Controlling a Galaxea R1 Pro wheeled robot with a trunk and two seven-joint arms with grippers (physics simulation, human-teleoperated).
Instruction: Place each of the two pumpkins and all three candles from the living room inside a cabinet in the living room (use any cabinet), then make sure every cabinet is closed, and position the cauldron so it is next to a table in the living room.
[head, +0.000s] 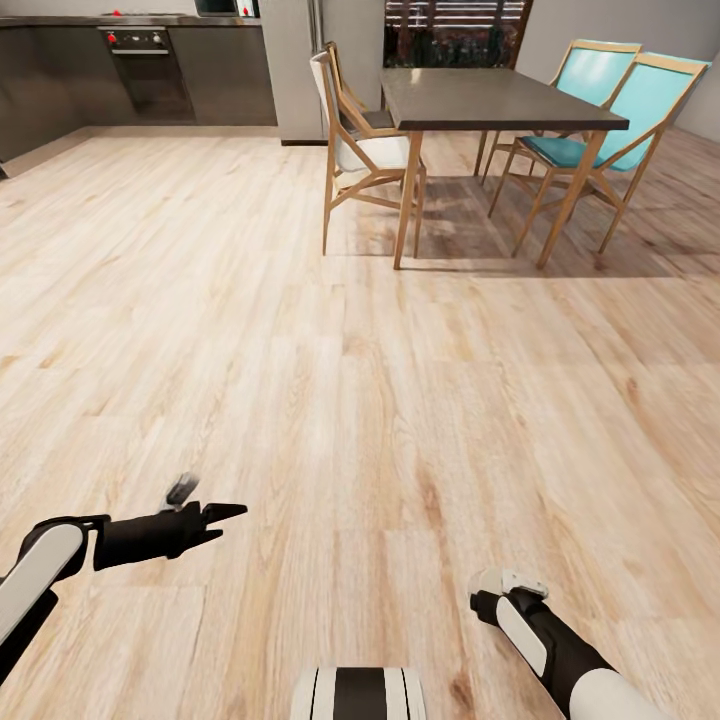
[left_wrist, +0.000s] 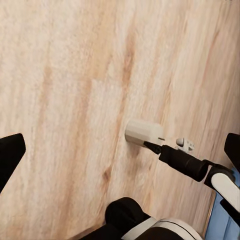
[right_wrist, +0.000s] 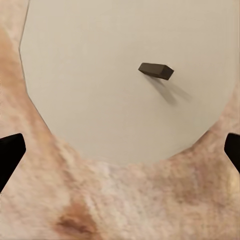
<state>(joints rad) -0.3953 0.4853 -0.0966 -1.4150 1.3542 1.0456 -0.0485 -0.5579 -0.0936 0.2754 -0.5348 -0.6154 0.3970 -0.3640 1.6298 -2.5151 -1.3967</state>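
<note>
A short cream candle (right_wrist: 125, 80) with a small dark wick (right_wrist: 156, 70) sits close up between my right gripper's black fingers (right_wrist: 10, 152). In the left wrist view the same candle (left_wrist: 142, 131) is a pale stubby cylinder at the tip of my right gripper (left_wrist: 151, 144), just above the wooden floor. In the head view my right gripper (head: 508, 585) hangs low at the bottom right, open at the candle (head: 512, 581). My left gripper (head: 212, 502) is at the bottom left, open and empty, its fingers (left_wrist: 10, 155) spread wide. Pumpkins, cabinet, cauldron and coffee table are out of view.
Light wooden floor (head: 300, 350) stretches ahead. A dark dining table (head: 500, 100) with wooden legs stands at the back, with a white-cushioned chair (head: 365, 150) on its left and teal chairs (head: 600, 110) on its right. Dark kitchen units with an oven (head: 150, 70) line the far left wall.
</note>
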